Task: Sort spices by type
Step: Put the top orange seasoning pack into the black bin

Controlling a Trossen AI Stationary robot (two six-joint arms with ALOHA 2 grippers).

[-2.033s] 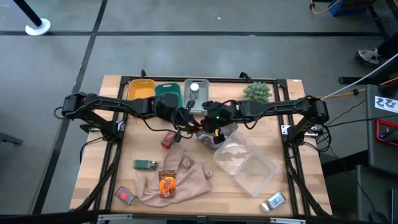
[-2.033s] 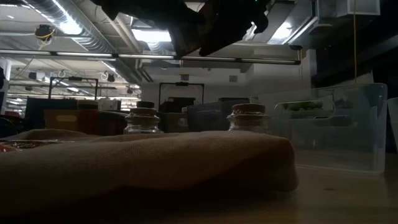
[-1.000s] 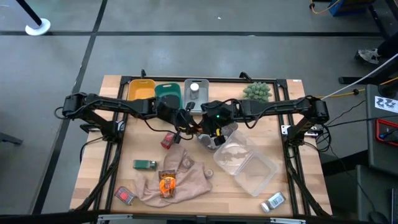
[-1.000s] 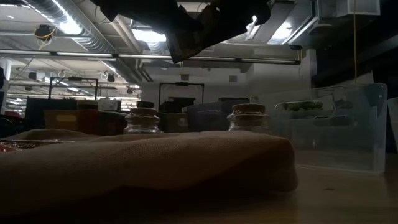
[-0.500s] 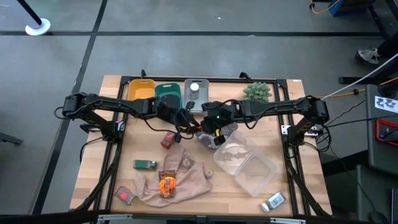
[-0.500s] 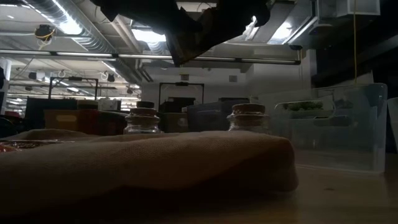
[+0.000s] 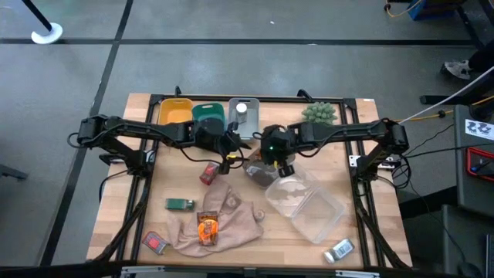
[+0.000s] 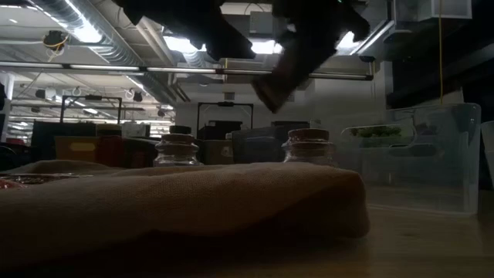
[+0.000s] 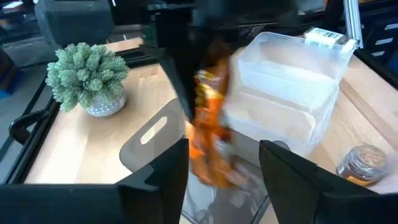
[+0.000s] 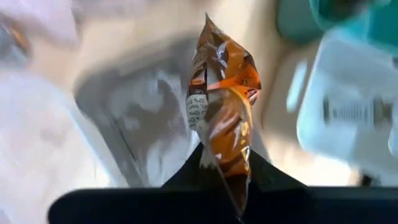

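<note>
the right gripper (image 10: 225,163) is pinching an orange-brown sachet (image 10: 222,93) by its lower edge, its fingers closed on the packet so that the sachet is standing up ahead of the claw. in the high view the right gripper (image 7: 279,164) is hanging over the middle of the table, just above the far corner of the clear plastic bin (image 7: 318,210). the left wrist view is showing the same sachet (image 9: 208,134) dangling just ahead of the left gripper (image 9: 224,163), whose fingers are standing apart and holding nothing. in the high view the left gripper (image 7: 230,147) is sitting just beside the right one.

judging from this, the step in hand is the carrying of one sachet after a hand-over between the arms, with the right arm now in charge. the next move is calling for a place for sachets: the clear bin just in front of the right claw looks the likely one, though the small yellow bin (image 7: 175,112), green bin (image 7: 208,116) and grey bin (image 7: 243,113) are lying behind both claws. the release should be low, as the packet is light and floppy.

still to be sorted, all nearer the front edge than the claws: another sachet (image 7: 207,228) on the beige cloth (image 7: 235,220), a green box (image 7: 180,204), a red packet (image 7: 155,242) and a red item (image 7: 209,174).
</note>
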